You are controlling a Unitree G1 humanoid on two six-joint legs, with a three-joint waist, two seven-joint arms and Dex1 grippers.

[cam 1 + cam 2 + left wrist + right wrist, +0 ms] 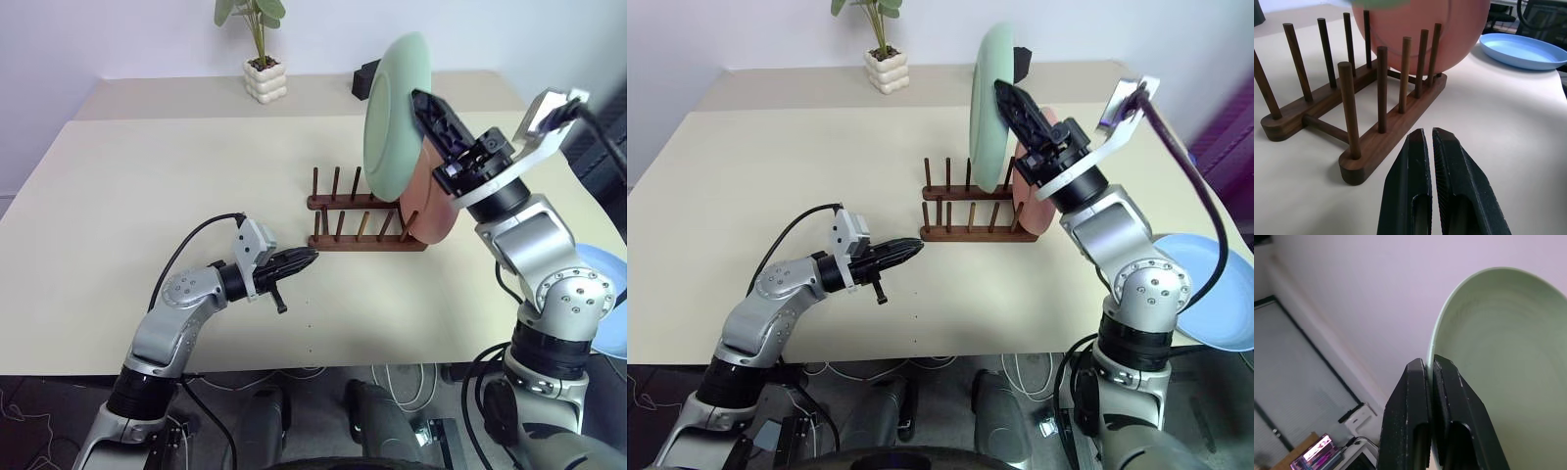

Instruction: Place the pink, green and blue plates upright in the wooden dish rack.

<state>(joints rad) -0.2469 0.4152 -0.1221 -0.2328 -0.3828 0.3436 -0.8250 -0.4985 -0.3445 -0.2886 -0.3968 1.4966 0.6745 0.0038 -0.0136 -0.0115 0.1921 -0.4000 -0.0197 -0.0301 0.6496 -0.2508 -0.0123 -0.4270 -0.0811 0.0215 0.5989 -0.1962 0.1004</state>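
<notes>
The right gripper (pixel 1011 98) has its jaws pinched on the rim of the green plate (pixel 394 103), holding it on edge above the wooden dish rack (pixel 362 223), presumably so that it can be lowered between pegs beside the pink plate (pixel 431 201). That pink plate already stands upright at the right end of the rack, leaning a little, its lower rim between the end pegs. The left gripper (pixel 306 258) lies low over the counter (pixel 147 196), jaws pressed together on nothing, its tip just short of the rack's near-left corner; it may be there to steady the rack, though no contact is visible.

The blue plate (pixel 1215 294) lies flat on the counter at the robot's right, well apart from the rack (the head views cut it off behind the right arm). The left wrist view shows it whole, and shows the free peg slots left of the pink plate, which the head views make hard to count. The right wrist view shows the jaws biting the green rim against a wall, but nothing of the rack below. A potted plant (pixel 260 49) stands at the far edge of the counter.
</notes>
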